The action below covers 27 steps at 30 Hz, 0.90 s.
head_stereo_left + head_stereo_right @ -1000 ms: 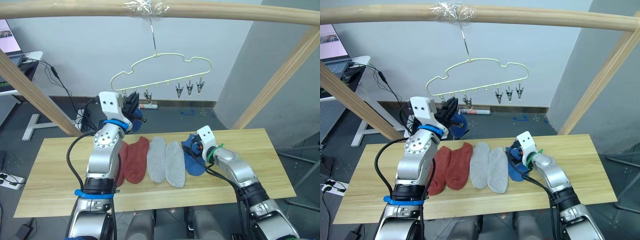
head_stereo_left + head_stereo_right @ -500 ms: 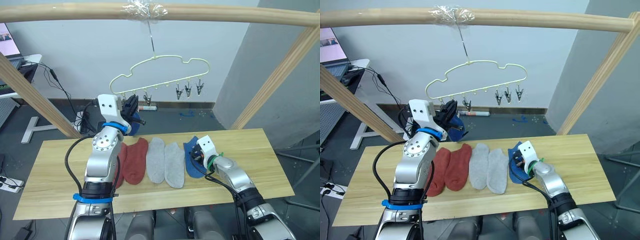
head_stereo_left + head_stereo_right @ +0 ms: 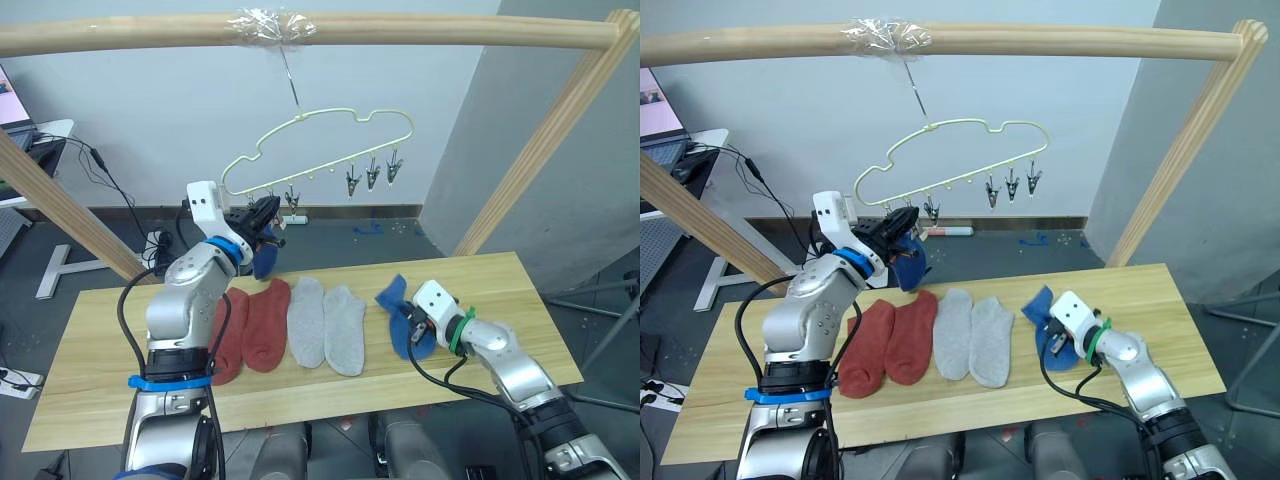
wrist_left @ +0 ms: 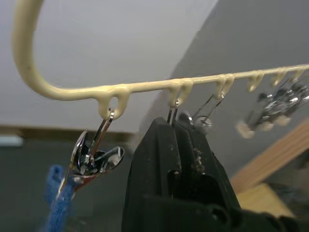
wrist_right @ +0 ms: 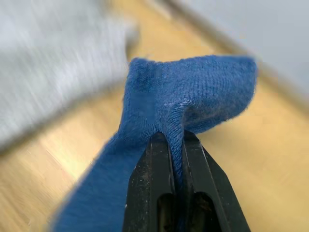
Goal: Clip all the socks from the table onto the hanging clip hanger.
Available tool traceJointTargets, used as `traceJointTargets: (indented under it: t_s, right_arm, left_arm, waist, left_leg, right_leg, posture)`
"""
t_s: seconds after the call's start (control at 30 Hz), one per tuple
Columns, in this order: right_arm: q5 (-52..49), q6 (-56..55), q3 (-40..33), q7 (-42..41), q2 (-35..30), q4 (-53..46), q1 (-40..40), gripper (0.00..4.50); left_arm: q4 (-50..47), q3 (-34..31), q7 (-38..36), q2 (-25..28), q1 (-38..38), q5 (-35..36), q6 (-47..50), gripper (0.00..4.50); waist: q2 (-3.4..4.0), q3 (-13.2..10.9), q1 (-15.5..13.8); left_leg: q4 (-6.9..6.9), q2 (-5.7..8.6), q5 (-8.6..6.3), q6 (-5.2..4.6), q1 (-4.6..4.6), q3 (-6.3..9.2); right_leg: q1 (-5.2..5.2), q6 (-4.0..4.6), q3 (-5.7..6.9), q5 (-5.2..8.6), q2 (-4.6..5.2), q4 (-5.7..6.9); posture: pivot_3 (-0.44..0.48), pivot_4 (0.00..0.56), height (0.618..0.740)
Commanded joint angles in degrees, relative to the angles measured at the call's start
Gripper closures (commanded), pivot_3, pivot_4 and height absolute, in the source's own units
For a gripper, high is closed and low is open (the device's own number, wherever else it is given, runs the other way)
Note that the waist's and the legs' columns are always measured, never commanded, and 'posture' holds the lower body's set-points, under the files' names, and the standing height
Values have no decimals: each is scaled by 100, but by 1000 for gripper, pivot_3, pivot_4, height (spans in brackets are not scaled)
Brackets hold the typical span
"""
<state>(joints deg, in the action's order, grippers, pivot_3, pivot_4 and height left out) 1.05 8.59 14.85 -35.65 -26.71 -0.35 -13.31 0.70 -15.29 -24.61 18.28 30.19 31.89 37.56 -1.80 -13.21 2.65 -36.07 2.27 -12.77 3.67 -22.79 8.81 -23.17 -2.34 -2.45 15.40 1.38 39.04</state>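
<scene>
Right wrist view: the right gripper [image 5: 176, 145] is clamped on 1 blue sock [image 5: 188, 96], now drawn toward 3 o'clock off the grey socks [image 3: 325, 326]. Left gripper [image 4: 176, 135], fingers together, stays under the clip hanger [image 3: 320, 135]. Clipping pending.

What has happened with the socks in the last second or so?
The right gripper, shut on the blue sock, has dragged it to the robot's right, opening a gap from the grey socks it used to touch. The left gripper stays up by the clip hanger, where another blue sock hangs. The red socks and grey socks lie unmoved on the table.
</scene>
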Motion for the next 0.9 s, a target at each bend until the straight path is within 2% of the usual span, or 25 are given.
traceJointTargets:
  t_s: [0.03,0.13,0.3,0.6,0.9]
  right_arm:
    - [-44,-204,188,-229,155,-665,-202,4463]
    - [-79,-127,343,-153,628,-647,-561,4463]
    - [-60,-215,610,-313,1077,-315,-941,4463]
    - [-252,-276,652,-513,1722,320,-1469,4463]
    - [-694,143,531,-650,1969,176,-1581,4463]
  left_arm:
    - [-158,-584,42,134,101,1113,1226,4500]
    - [-138,-1046,280,186,239,1843,1904,4500]
    - [-152,-1325,682,143,384,2321,2208,4500]
    - [-403,-1334,1133,-11,419,2767,2225,4500]
    - [-639,-1316,1531,-105,354,3295,2246,4500]
  waist:
    - [0,0,3]
    - [0,0,0]
    - [0,0,-108]
    - [-2,1,-132]
    - [-2,1,-146]
  left_leg:
    - [0,-5,0,1,0,5]
    - [0,-11,9,15,-2,17]
    - [0,-5,22,38,-5,21]
    - [5,-4,31,55,-10,30]
    - [7,-4,32,57,-12,35]
  right_leg:
    - [0,0,3,0,-1,0]
    - [0,5,6,-3,-1,1]
    - [-1,32,6,-20,0,-4]
    - [-4,38,10,-23,0,-6]
    - [-6,40,12,-24,1,-6]
  posture:
    - [40,190,740]
    - [40,190,740]
    - [56,185,740]
    - [73,177,740]
    - [89,180,740]
